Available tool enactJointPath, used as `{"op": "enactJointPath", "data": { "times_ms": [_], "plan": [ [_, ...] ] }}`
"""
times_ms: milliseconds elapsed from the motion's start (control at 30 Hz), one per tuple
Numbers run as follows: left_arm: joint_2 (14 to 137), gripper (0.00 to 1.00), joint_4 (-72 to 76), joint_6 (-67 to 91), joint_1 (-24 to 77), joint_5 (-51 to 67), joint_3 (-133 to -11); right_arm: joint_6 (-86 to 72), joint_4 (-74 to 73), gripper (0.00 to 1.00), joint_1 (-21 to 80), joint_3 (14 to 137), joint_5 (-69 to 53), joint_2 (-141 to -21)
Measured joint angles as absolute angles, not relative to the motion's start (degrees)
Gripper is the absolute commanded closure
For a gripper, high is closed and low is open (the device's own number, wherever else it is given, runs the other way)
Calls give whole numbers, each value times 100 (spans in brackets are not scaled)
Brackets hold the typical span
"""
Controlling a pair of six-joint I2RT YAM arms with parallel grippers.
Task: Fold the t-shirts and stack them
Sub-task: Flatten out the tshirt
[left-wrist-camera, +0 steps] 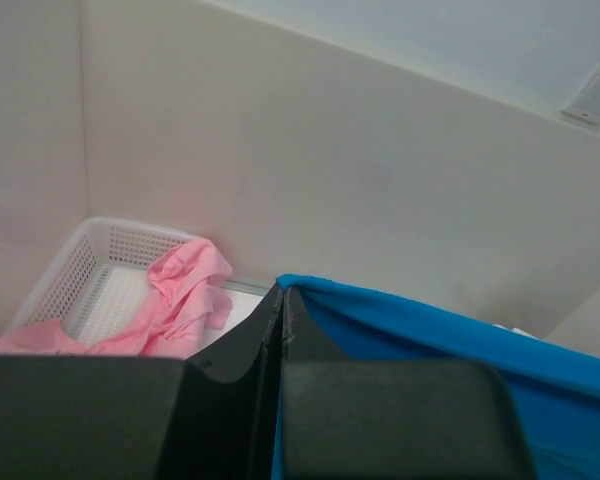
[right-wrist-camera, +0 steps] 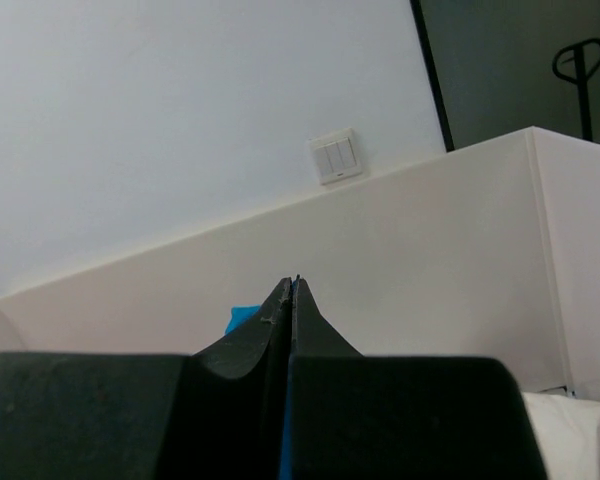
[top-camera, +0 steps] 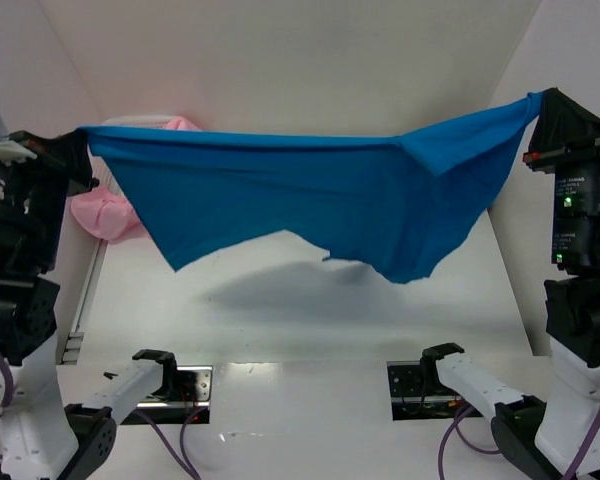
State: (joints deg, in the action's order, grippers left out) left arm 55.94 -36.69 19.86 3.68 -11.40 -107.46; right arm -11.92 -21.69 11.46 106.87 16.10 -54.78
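Note:
A bright blue t-shirt (top-camera: 310,195) hangs stretched in the air across the table, held up by both arms. My left gripper (top-camera: 80,140) is shut on its left corner; in the left wrist view blue cloth (left-wrist-camera: 430,350) runs from the pinched jaws of the left gripper (left-wrist-camera: 282,292). My right gripper (top-camera: 542,100) is shut on the shirt's right corner; a sliver of blue cloth (right-wrist-camera: 242,318) shows beside the closed jaws of the right gripper (right-wrist-camera: 292,284). Pink t-shirts (top-camera: 105,212) lie crumpled behind the blue one at the far left, seen as pink t-shirts (left-wrist-camera: 175,300) in the basket.
A white lattice basket (left-wrist-camera: 85,265) stands at the far left corner against the white enclosure walls. The shirt's shadow (top-camera: 310,290) falls on the white table. Two openings with cables (top-camera: 175,385) sit near the arm bases at the front edge.

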Motion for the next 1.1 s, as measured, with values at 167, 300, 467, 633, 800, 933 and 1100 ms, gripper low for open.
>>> {"op": "enactJointPath", "data": {
  "times_ms": [167,300,467,633,800,933,1100],
  "plan": [
    [5190,100,-3970,2003,368,-1009,-10711,-1273,-2414,100,1146,10694,1411,-5325],
    [5127,100,-4003,2097,366,-910,-10455,-1341,-2670,100,1146,10691,1306,-5428],
    [5439,100,-3535,2145,364,-652,-9190,-1367,-2552,100,1146,9885,1304,-5631],
    [6672,100,-3124,2145,364,-449,-8169,-1365,-2152,100,1146,8777,1291,-6412],
    [7496,100,-2823,2145,362,-423,-7717,-1385,-1841,100,1122,7968,1240,-7446],
    [8353,100,-2418,2141,362,-506,-7876,-1413,-1411,100,1070,7902,1133,-8219],
    [9695,100,-1896,2141,355,-541,-8556,-1450,-784,100,1046,8381,985,-9323]
  ]
}}
